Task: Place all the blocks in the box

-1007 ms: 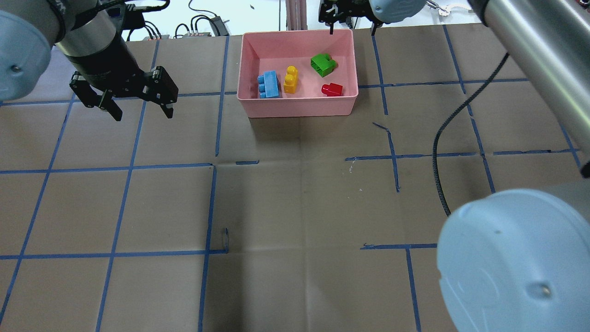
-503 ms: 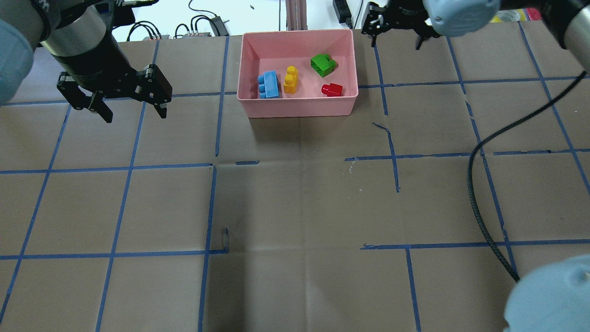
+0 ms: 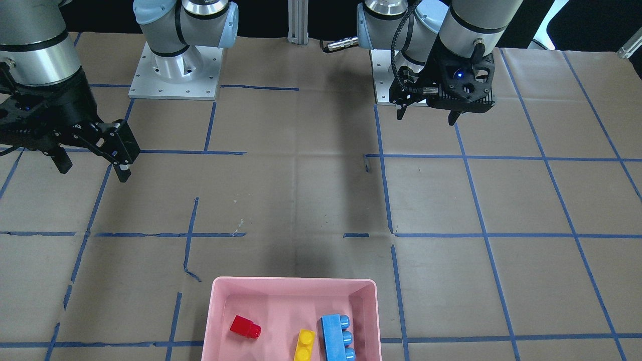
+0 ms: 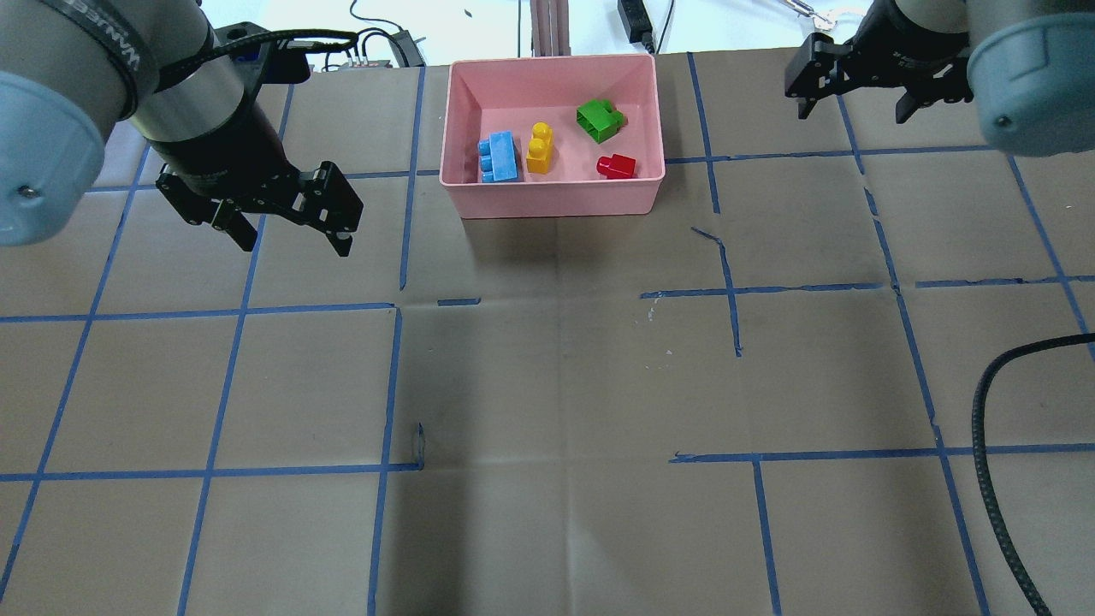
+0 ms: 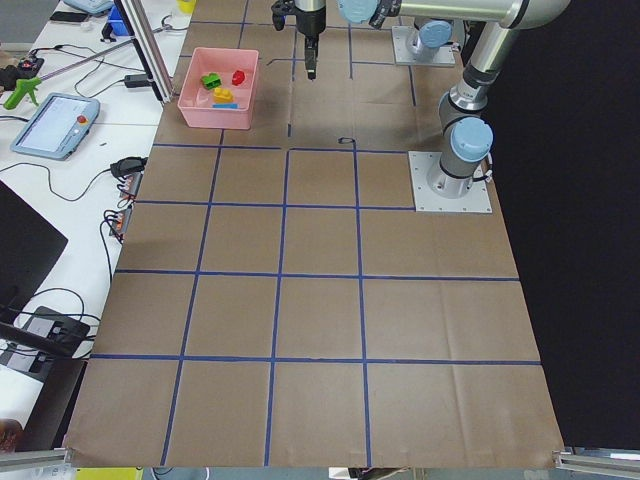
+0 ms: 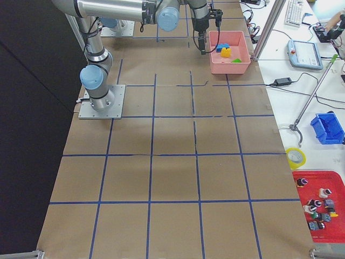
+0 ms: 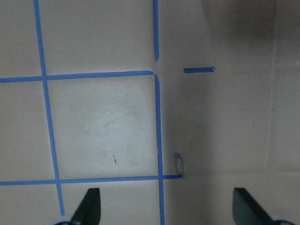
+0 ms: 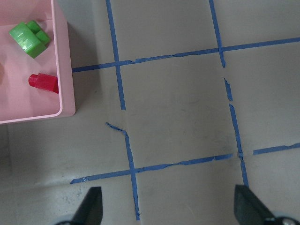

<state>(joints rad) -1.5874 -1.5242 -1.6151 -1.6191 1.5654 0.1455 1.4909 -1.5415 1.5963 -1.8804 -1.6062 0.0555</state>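
The pink box (image 4: pixel 547 201) stands at the table's far middle. In it lie the blue block (image 4: pixel 499 156), the yellow block (image 4: pixel 540 147), the green block (image 4: pixel 600 120) and the red block (image 4: pixel 617 166). My left gripper (image 4: pixel 297 246) is open and empty, above bare table to the left of the box. My right gripper (image 4: pixel 853 113) is open and empty, to the right of the box near the far edge. The right wrist view shows the box's wall (image 8: pixel 63 70) with the green block (image 8: pixel 29 39) and the red block (image 8: pixel 43 82). The left wrist view shows only taped table.
Blue tape lines grid the brown paper table cover. A black cable (image 4: pixel 992 402) hangs over the near right. An aluminium post (image 4: pixel 547 26) and wires stand just beyond the box at the far edge. The arms' bases (image 3: pixel 175 70) stand at my side.
My left gripper has moved nearer and slightly right, still open. My right gripper has swung right, away from the box. The blocks have not moved.
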